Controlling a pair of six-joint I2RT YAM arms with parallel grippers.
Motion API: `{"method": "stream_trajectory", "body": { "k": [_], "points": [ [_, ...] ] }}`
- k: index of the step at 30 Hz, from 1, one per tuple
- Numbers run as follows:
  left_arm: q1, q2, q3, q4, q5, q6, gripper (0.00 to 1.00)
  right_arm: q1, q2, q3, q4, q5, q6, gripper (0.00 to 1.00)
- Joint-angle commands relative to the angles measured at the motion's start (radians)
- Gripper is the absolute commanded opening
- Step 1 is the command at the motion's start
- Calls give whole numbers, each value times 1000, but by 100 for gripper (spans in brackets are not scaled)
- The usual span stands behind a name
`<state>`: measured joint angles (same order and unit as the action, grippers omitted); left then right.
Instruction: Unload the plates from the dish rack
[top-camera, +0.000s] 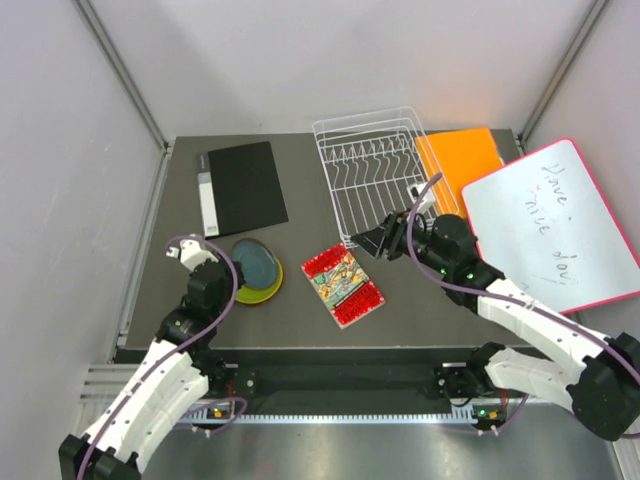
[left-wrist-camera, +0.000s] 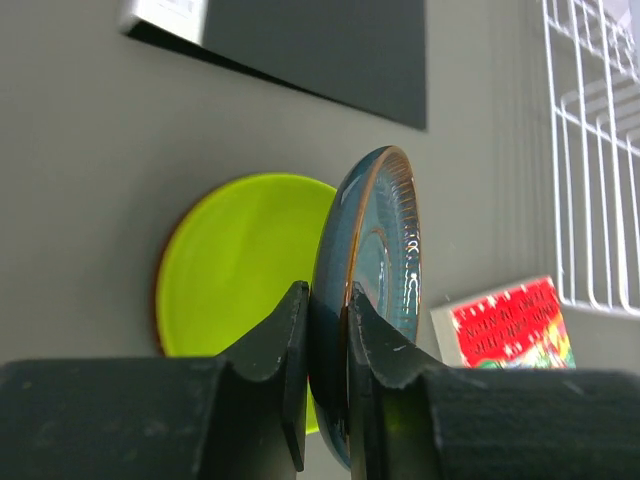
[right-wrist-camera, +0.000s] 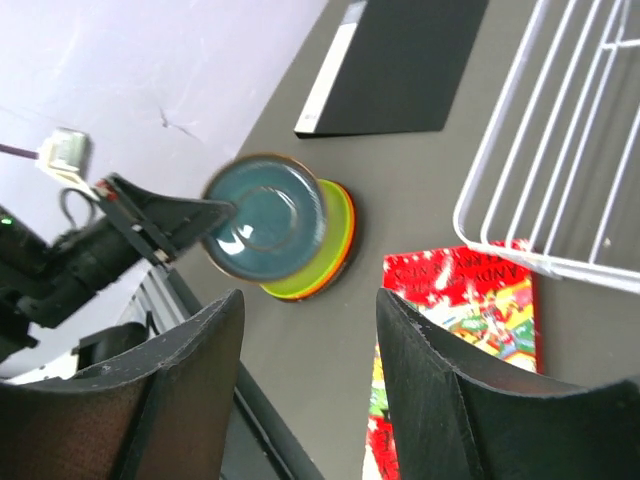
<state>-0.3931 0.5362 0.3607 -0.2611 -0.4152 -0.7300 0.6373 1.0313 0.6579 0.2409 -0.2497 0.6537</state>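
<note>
The white wire dish rack stands at the back centre, with no plate showing in it. My left gripper is shut on the rim of the dark teal plate and holds it tilted just above a stack of plates. The lime green plate tops that stack. In the left wrist view my gripper pinches the teal plate over the lime plate. In the right wrist view the teal plate hangs over the lime plate, with an orange rim under it. My right gripper is open and empty by the rack's near edge.
A red patterned packet lies between the stack and the rack. A black folder lies at the back left. A flat orange board and a pink-framed whiteboard lie to the right of the rack.
</note>
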Motion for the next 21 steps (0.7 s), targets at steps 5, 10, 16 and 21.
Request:
{"method": "stream_trajectory", "body": {
  "k": [5,10,16,21],
  "points": [
    [3,-62,11,2,-135,-5,0,-21,-7,-56,5,-16,-20,55],
    [5,-38,-31,31,-111,-29,0,-25,9,-66,14,-20,-19,55],
    [5,-2,-63,91,-99,-32,0,-30,6,-67,20,-34,-17,56],
    [3,31,-60,108,-80,-17,0,-30,19,-78,21,-45,-19,56]
  ]
}}
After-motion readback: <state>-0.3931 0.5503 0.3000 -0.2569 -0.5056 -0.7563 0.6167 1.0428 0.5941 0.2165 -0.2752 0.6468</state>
